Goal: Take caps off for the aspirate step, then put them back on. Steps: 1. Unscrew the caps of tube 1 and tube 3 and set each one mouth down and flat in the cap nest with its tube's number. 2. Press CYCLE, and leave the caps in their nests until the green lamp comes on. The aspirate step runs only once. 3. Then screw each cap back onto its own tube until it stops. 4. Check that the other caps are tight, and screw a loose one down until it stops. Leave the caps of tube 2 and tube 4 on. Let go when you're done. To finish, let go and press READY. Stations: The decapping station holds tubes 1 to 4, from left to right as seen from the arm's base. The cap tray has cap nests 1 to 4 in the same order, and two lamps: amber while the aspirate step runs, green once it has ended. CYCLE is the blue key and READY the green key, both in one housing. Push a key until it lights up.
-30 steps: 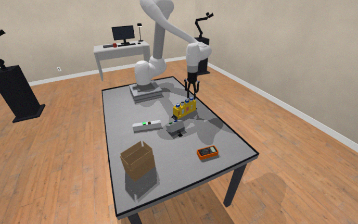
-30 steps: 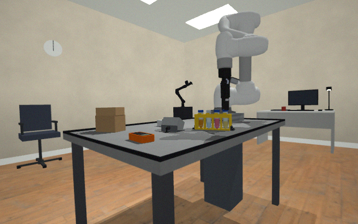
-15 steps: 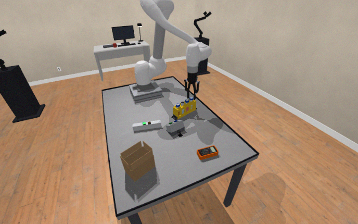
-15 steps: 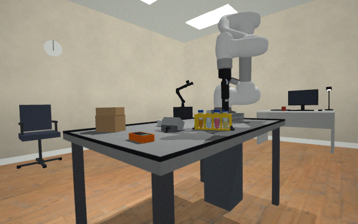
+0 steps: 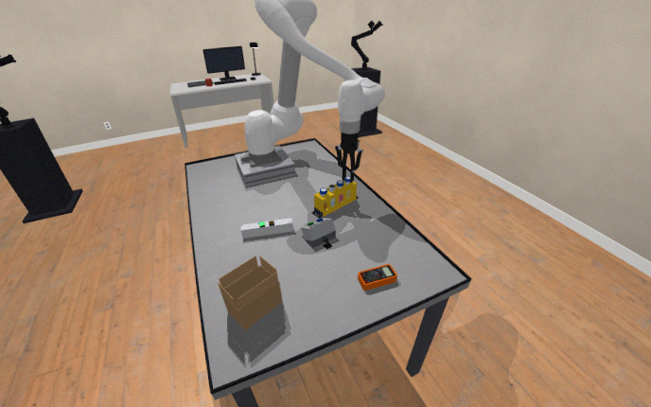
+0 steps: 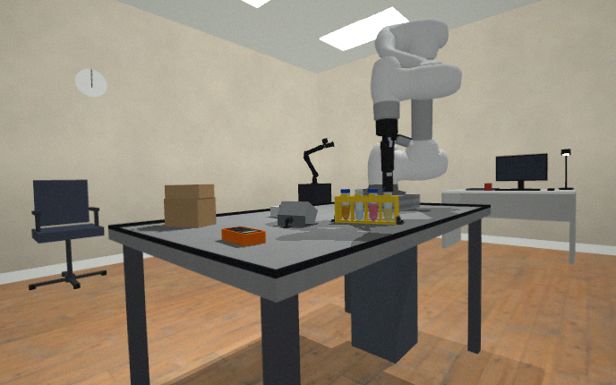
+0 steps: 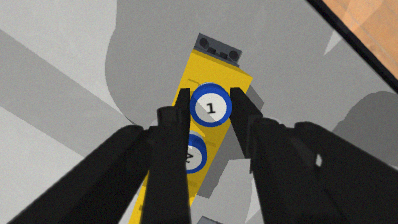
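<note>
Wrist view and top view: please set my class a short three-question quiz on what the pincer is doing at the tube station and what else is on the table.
1. Multiple choice: which cap sits between the fingers of the pincer?
A. cap 1
B. cap 2
C. cap 4

2. True or false: the orange meter lies nearer the arm's base than the yellow decapping station does.

3. Fill in: the lit lamp on the cap tray glows ____.

Key: 1 A; 2 false; 3 green.
</note>
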`<state>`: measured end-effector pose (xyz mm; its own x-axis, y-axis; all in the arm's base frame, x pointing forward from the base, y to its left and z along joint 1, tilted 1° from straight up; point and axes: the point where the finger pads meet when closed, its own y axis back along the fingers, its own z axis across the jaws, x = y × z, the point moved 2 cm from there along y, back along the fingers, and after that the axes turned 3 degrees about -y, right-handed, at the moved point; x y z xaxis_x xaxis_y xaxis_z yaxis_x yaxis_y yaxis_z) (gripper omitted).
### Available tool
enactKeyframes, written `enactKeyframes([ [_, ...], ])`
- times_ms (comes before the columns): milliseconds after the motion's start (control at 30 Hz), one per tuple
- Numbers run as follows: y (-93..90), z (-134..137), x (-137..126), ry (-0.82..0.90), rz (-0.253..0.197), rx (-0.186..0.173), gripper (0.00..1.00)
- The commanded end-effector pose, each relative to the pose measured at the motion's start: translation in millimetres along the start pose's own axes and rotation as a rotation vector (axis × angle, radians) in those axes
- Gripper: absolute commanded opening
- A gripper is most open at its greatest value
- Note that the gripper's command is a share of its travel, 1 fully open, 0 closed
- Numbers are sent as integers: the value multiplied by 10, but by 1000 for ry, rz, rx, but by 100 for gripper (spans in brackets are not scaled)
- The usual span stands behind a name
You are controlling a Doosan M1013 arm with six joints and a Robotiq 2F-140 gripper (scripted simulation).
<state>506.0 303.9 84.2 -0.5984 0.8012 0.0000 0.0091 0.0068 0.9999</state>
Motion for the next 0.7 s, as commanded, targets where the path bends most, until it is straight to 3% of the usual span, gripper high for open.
enactKeyframes([
  [0,6,4,0,0,0,-1,30],
  [300,6,4,0,0,0,-1,30],
  [667,5,4,1,-300,0,-1,30],
])
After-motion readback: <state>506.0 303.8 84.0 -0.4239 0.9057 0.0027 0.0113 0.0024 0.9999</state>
